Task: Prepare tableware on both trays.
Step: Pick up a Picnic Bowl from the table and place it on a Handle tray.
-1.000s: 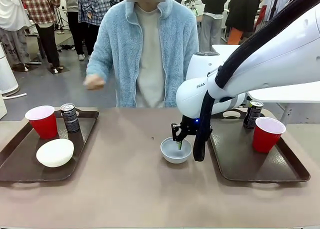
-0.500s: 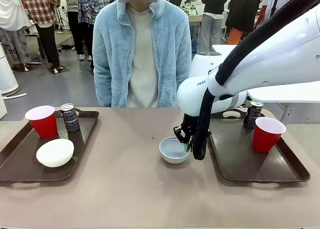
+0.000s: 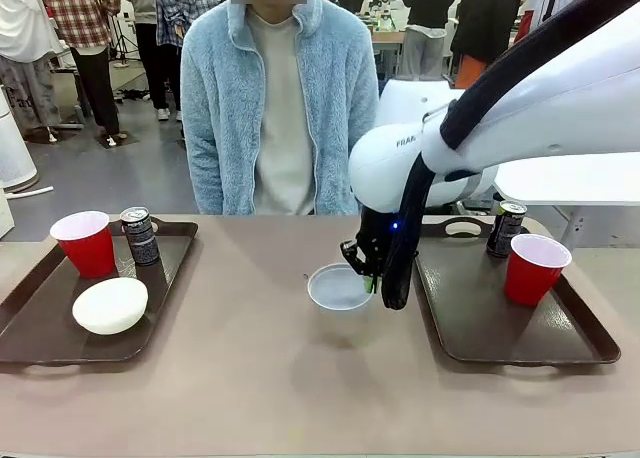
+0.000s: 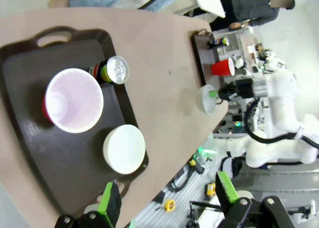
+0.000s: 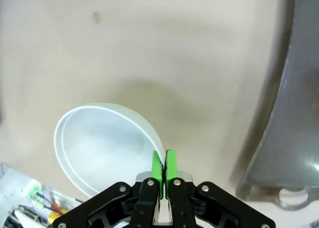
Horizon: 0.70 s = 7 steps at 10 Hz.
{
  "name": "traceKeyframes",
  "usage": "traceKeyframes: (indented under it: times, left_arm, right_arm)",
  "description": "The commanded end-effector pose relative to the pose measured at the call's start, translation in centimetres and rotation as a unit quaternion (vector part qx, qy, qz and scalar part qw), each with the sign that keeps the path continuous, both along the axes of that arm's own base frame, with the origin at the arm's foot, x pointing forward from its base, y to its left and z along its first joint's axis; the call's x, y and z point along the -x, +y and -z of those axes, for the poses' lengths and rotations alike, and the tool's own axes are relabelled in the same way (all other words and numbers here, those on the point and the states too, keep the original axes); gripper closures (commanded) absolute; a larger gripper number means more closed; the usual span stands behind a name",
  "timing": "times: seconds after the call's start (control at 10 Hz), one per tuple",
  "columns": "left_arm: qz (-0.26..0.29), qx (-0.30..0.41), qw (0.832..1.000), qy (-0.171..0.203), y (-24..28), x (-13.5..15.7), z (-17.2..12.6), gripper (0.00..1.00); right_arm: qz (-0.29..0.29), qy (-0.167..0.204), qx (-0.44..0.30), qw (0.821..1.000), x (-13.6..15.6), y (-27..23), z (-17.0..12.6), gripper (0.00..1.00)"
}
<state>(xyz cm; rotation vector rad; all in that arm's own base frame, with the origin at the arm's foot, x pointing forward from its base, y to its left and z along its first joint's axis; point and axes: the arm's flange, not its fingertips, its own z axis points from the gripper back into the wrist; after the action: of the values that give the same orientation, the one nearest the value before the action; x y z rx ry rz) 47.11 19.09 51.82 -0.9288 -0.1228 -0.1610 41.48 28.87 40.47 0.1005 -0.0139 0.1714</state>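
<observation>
One pale grey bowl [image 3: 335,288] hangs tilted above the surface [image 3: 250,378], its rim pinched in the right gripper [image 3: 371,282]. The left gripper [image 4: 167,200] gapes wide.

Tan table [image 3: 250,378], small dark spot [image 3: 305,276] near its middle. Person [image 3: 280,108] in a pale blue fleece over a cream top stands at the far edge, arms down. Grey floor [image 3: 110,178] behind, with several bystanders [image 3: 430,28], one in a plaid shirt [image 3: 75,8]. White table [image 3: 570,186] at far right. Left wrist view: yellow tape roll [image 4: 169,205] past the table edge.
</observation>
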Motion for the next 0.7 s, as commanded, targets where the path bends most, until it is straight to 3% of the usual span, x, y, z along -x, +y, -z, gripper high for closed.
traceKeyframes:
  times: [0.0, 0.2, 0.6]
  left_arm:
    - [0.003, -0.003, 1.000, 0.000, 0.0, 0.2, -0.2, 0.00]
    - [0.003, -0.003, 1.000, 0.000, 0.0, 0.2, -0.2, 0.00]
    - [0.003, -0.003, 1.000, 0.000, 0.0, 0.2, -0.2, 0.00]
  right_arm:
    - [-0.018, -0.021, -0.013, 1.000, 2.8, -0.4, -4.8, 1.00]
    - [-0.018, -0.034, 0.008, 0.999, 3.8, -0.9, -7.2, 1.00]
    - [0.004, 0.006, 0.064, 0.998, 4.5, -11.9, -8.5, 1.00]
